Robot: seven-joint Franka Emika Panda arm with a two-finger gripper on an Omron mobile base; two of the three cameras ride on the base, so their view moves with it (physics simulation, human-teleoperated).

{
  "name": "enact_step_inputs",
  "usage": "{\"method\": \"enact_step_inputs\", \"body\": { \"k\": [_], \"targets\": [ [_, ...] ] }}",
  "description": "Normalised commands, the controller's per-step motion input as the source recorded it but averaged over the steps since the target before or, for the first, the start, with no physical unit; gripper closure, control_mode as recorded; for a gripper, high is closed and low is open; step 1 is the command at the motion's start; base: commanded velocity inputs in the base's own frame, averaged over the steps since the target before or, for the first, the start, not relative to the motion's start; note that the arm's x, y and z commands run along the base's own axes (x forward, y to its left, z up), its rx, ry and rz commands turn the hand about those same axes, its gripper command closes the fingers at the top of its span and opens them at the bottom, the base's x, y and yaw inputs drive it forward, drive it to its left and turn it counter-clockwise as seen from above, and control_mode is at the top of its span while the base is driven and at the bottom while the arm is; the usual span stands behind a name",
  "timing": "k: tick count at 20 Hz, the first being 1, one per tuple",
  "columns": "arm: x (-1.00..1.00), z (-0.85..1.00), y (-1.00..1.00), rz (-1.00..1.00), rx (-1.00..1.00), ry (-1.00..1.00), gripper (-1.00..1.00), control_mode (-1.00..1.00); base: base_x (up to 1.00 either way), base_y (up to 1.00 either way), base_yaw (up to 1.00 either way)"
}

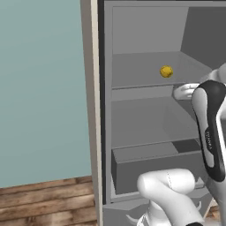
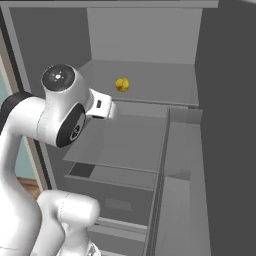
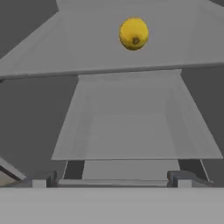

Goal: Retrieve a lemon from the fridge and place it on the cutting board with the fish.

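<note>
Grey shelves fill the open fridge (image 1: pixel 145 114) as seen from the left base camera, its beige side panel (image 1: pixel 93 110) standing between the interior and a pale teal wall (image 1: pixel 42 88). The lemon (image 1: pixel 166 71) sits alone on the upper shelf, towards the front. The white arm (image 1: pixel 212 128) rises at the right, its dark-jointed forearm in front of the middle shelf, below and to the right of the fruit. A strip of wooden floor (image 1: pixel 44 198) shows at the lower left.

From the right base camera, the lemon (image 2: pixel 122 84) rests near the middle of the upper shelf (image 2: pixel 150 85), well clear of the walls. The arm's wrist (image 2: pixel 100 107) reaches in just below that shelf's front edge, to the lower left of the fruit. A drawer (image 2: pixel 115 195) lies beneath the middle shelf.

Looking along the hand, the lemon (image 3: pixel 134 33) lies on the upper shelf above and ahead, its dark stem end facing the camera. The claw (image 3: pixel 111 178) is released, its two finger tips (image 3: pixel 43 179) spread wide at the bottom with nothing between them, apart from the fruit. The middle shelf (image 3: pixel 131 131) stretches out below.
</note>
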Motion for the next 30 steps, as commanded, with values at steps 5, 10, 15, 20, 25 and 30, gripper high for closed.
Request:
{"method": "enact_step_inputs", "body": {
  "k": [5, 10, 15, 20, 25, 30],
  "targets": [
    [0.28, 0.55, 0.09, -0.05, -0.09, -0.09, -1.00, -1.00, 0.00, 0.00, 0.00],
    [0.15, 0.47, 0.00, -0.03, -0.04, -0.03, -1.00, -1.00, 0.00, 0.00, 0.00],
    [0.27, 0.00, 0.00, -0.02, 0.00, 0.01, -1.00, -1.00, 0.00, 0.00, 0.00],
    [0.52, 0.00, -0.18, -0.06, 0.00, 0.00, -1.00, -1.00, 0.00, 0.00, 0.00],
    [0.53, -0.10, -0.11, -0.08, 0.00, 0.00, -1.00, -1.00, 0.00, 0.00, 0.00],
    [0.23, -0.05, -0.03, 0.00, 0.00, 0.00, -1.00, -1.00, 0.00, 0.00, 0.00]
  ]
}}
